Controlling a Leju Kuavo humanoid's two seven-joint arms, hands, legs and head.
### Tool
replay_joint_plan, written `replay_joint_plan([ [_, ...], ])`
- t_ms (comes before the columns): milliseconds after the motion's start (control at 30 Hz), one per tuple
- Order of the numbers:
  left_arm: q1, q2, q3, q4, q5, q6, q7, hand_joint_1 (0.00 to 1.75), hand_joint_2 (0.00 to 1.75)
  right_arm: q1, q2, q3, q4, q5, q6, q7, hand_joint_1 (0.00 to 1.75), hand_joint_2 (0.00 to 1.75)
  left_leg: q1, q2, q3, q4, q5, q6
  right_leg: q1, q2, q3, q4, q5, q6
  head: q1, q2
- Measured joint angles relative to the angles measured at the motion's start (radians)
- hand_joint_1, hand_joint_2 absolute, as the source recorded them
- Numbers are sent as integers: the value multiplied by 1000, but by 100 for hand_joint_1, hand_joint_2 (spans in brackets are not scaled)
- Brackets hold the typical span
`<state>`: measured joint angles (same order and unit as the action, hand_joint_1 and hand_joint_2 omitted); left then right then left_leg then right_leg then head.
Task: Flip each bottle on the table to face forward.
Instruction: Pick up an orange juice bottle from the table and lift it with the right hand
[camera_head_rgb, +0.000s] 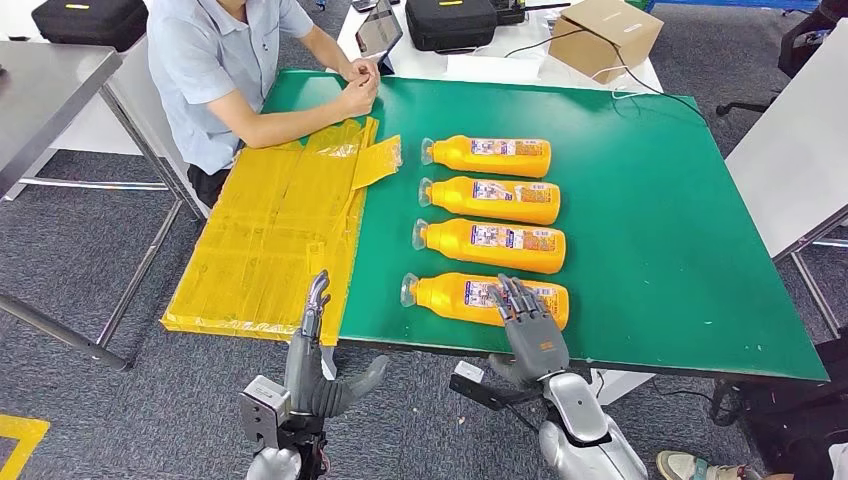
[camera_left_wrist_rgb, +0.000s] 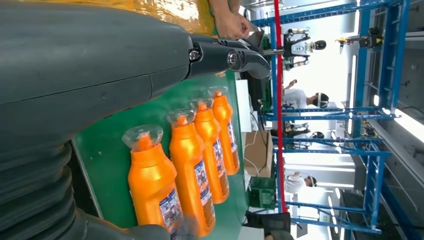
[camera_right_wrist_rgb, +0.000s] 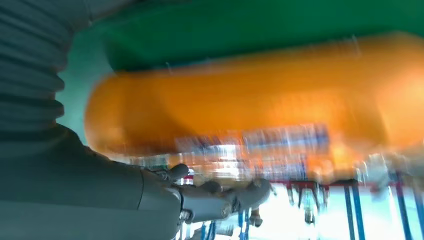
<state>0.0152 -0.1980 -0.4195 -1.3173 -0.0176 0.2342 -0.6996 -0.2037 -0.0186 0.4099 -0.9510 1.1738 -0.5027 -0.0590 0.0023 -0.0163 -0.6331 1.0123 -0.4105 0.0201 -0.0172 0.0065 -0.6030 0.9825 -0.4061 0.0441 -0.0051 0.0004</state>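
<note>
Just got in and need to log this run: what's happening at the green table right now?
Four orange bottles lie on their sides in a column on the green table, caps toward the yellow sheet. The robot's right hand is over the nearest bottle, fingers spread across its label end; whether it grips yet is unclear. The left hand sits at the table's near edge, holding nothing. A person sits at the far corner, hands together.

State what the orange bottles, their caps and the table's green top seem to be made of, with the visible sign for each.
Orange bottles: probably opaque plastic with a smooth, slightly glossy finish, since highlights run along their bodies; printed labels are stuck on.
Caps: clear plastic, as the orange nozzle shows through.
Green top: likely a matte mat or coating, flat and without glare; which one cannot be told.
</note>
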Motion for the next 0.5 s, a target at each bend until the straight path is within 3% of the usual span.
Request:
replay_joint_plan([
  [167,1,0,8,-3,-3,-18,0,0,175,1,-14,-8,-1,56,-28,30,0,175,0,0,0,0,0,0,0,0,0,0,0,0,0,0],
  [500,-4,-1,12,-3,-12,-26,0,0,175,-25,-11,-46,42,65,-93,4,0,175,0,0,-1,0,0,0,0,0,0,0,1,0,0,0],
])
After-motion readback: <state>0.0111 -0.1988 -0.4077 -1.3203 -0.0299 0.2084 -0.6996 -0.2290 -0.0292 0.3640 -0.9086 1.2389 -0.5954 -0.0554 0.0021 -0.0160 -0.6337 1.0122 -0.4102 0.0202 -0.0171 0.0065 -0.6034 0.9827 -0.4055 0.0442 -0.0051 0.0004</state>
